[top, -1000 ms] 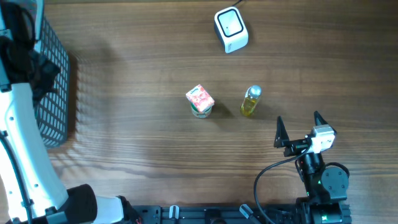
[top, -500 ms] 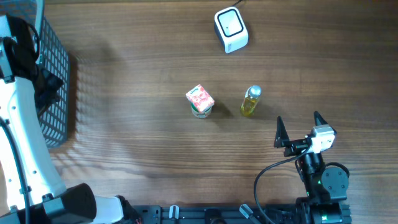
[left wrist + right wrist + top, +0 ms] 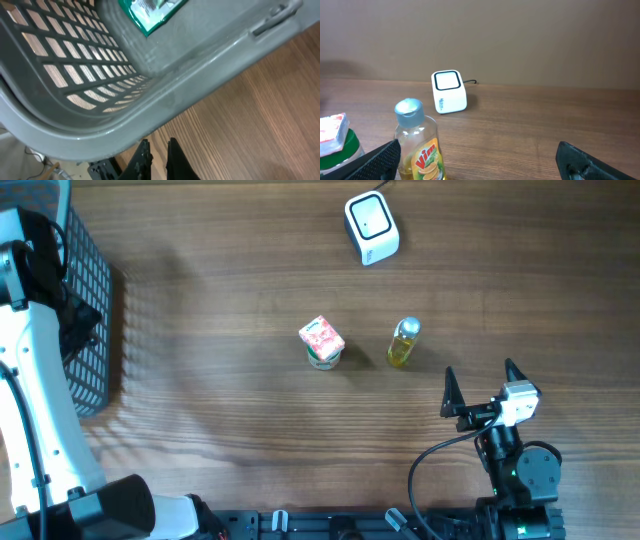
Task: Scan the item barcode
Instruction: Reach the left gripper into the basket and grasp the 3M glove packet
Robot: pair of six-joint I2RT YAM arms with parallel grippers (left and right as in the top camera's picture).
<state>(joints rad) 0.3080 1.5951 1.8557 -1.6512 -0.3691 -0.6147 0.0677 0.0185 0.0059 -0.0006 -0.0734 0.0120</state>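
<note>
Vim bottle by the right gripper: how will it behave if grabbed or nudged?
The Vim bottle stands upright, tall and narrow, so a push near its cap would probably tip it; being round, it might then roll. Yellow liquid fills most of it, so likely heavy for its size. Smooth clear plastic: possibly slippery, may give under a squeeze.

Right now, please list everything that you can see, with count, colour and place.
scanner: one, white, far side of the table
soap bottle: one, yellow, grey cap, table centre
small pack: one, pink and white, on the tub, left of the bottle
tub: one, green, under the pack
basket: one, grey, left edge
packet: one, green, inside the basket
table: one, brown wood
left arm: one, white, by the basket, jaws shut
right arm: one, black, near edge, jaws open, empty
</note>
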